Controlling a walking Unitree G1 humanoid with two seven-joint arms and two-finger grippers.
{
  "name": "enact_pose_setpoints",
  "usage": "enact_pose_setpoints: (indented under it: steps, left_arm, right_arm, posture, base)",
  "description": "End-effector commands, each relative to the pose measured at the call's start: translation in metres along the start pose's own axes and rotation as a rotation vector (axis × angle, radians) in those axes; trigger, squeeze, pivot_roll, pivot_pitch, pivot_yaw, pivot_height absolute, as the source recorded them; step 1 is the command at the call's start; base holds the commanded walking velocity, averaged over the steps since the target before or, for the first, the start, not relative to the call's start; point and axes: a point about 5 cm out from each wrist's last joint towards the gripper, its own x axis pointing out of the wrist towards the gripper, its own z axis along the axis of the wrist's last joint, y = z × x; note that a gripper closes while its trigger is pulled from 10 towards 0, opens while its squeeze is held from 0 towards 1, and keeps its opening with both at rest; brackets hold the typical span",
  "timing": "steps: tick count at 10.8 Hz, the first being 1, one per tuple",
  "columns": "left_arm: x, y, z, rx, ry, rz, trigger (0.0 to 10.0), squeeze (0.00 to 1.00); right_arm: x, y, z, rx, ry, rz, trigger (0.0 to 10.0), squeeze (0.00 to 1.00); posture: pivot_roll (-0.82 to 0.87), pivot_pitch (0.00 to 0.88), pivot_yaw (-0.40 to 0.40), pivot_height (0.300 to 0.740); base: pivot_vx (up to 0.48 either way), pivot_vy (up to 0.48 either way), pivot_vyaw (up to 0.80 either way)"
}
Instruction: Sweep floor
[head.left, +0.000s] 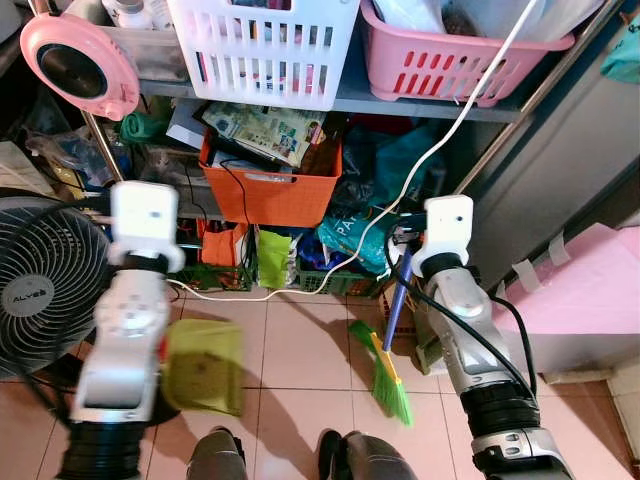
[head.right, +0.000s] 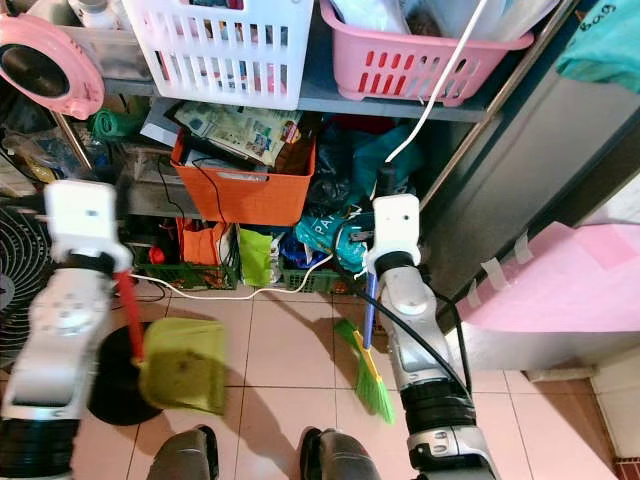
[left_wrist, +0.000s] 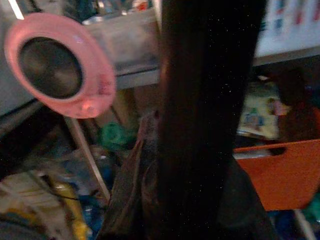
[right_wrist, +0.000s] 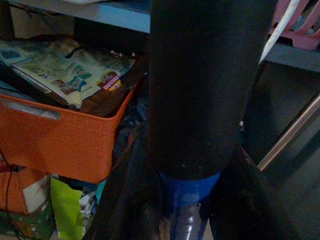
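Note:
A green dustpan (head.left: 205, 367) hangs blurred just above the pink floor tiles (head.left: 300, 350), on a red handle (head.right: 128, 300). My left gripper (head.right: 108, 268) is shut on that handle, which runs as a dark bar (left_wrist: 205, 125) between its fingers in the left wrist view. On the right, a broom with a blue handle (head.left: 397, 300) and green bristles (head.left: 392, 390) stands nearly upright, bristles down at the floor. My right gripper (head.left: 405, 248) is shut on the handle's top, where a black grip meets the blue part (right_wrist: 190, 192).
Straight ahead stands a cluttered shelf with a white basket (head.left: 265, 45), a pink basket (head.left: 450, 60) and an orange bin (head.left: 270, 185). A fan (head.left: 45, 290) stands at left, a pink-covered block (head.left: 590, 290) at right. A white cable (head.left: 440, 150) hangs down to the floor.

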Motion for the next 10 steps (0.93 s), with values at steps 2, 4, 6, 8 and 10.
enact_pose_setpoints:
  steps: [2,4,6,8,10]
  left_arm:
    - [0.0055,-0.0065,0.0166,-0.006,-0.078,-0.037,10.0,0.0]
    - [0.0051,-0.0072,0.0153,-0.01,-0.07,-0.022,10.0,0.0]
    - [0.0045,-0.0093,0.0151,-0.012,-0.07,-0.022,10.0,0.0]
    - [0.0057,-0.0079,0.0154,-0.008,-0.073,-0.025,10.0,0.0]
    - [0.005,-0.0073,0.0145,-0.007,-0.067,-0.02,10.0,0.0]
  right_arm:
    - [-0.0004,-0.0035,0.0094,-0.015,-0.055,-0.018,10.0,0.0]
    - [-0.0025,-0.0017,0.007,-0.012,-0.048,-0.007,10.0,0.0]
    - [-0.0003,-0.0012,0.0065,-0.017,-0.041,0.0,10.0,0.0]
    - [0.0007,0.0007,0.0053,-0.008,-0.035,0.002,10.0,0.0]
    - [-0.0013,0.004,0.0033,-0.006,-0.029,0.012,10.0,0.0]
  posture:
    - [0.06,0.162,-0.07,0.74]
    - [0.06,0.163,-0.071,0.74]
    - [0.06,0.156,-0.075,0.74]
    - [0.06,0.152,-0.075,0.74]
    - [0.07,0.152,-0.077,0.74]
  base:
    - [0.0,0.0,0.0]
    - [-0.133,0.0,0.0]
    - [-0.272,0.0,0.0]
    - [-0.322,0.0,0.0]
    - [-0.42,0.0,0.0]
